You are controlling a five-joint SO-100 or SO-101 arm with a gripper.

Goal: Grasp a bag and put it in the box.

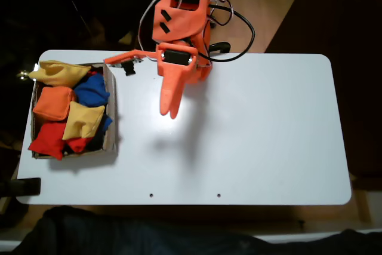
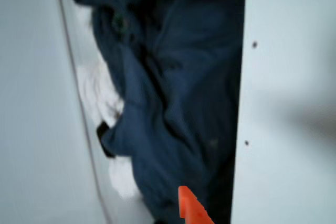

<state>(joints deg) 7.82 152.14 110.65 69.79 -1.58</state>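
Observation:
In the fixed view the golden-yellow bag (image 1: 83,120) lies inside the brown cardboard box (image 1: 111,108) at the table's left end, among other beanbags. My orange gripper (image 1: 169,112) hangs over the bare white table, well to the right of the box. Its two fingers are wide open with nothing between them. In the wrist view one orange fingertip (image 2: 190,207) pokes in at the bottom edge.
The box also holds a pale yellow bag (image 1: 58,73), an orange bag (image 1: 54,103), a blue bag (image 1: 92,91) and a red bag (image 1: 48,138). The white table (image 1: 250,135) stretches right. Dark blue cloth (image 2: 168,87) lies beyond the table's front edge.

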